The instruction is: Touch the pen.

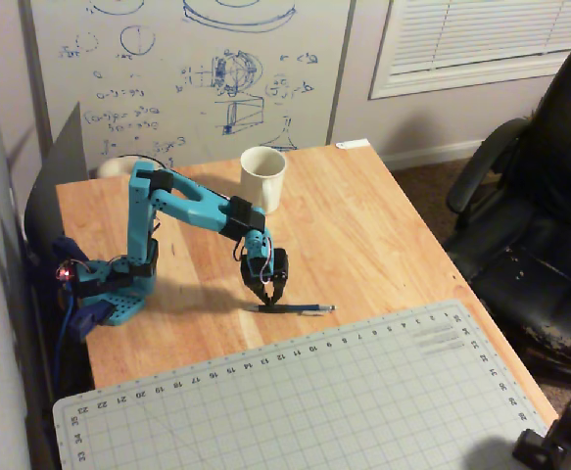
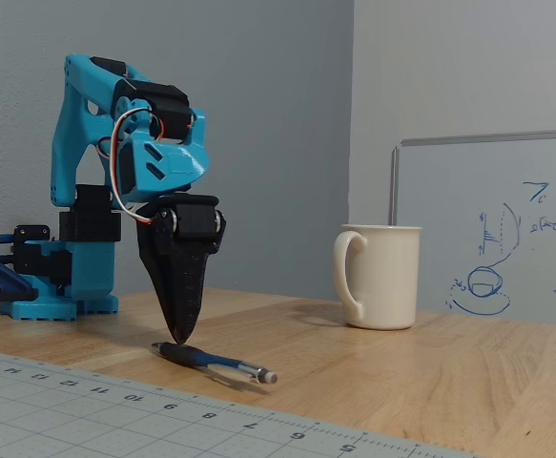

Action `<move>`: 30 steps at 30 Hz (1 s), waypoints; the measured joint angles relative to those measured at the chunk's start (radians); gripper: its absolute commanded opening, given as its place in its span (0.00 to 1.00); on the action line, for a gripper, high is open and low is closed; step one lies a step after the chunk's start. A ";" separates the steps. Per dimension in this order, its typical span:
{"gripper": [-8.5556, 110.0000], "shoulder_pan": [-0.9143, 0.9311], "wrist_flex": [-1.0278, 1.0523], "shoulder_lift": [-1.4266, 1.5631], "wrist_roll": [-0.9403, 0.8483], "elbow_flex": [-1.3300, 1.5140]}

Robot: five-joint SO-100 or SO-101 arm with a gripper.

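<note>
A wooden surface (image 1: 363, 215) carries a grey cutting mat (image 1: 295, 401) along its near edge, a blue arm (image 1: 182, 196) at the left of the overhead view and a white mug (image 2: 382, 277) standing well behind the work. The arm bends forward and points its gripper (image 2: 179, 334) straight down, the two black fingers pressed together into a closed wedge holding nothing. The pen (image 2: 211, 363) lies flat on the bare wood just beside the mat's ruled edge, its silvery tip (image 2: 268, 377) toward the right in the fixed view. The gripper tip sits at the pen's dark end; in the fixed view it appears to be at or a hair above the barrel, and actual contact cannot be confirmed. Judged from this, the touch is nearly or just made. To finish it well, the arm should ease straight down, slowly, keeping the fingers closed and centred over the barrel, so the round pen is not nudged into rolling toward the mat.
</note>
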 measured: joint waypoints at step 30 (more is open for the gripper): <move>0.08 0.000 0.000 -0.017 0.000 -0.069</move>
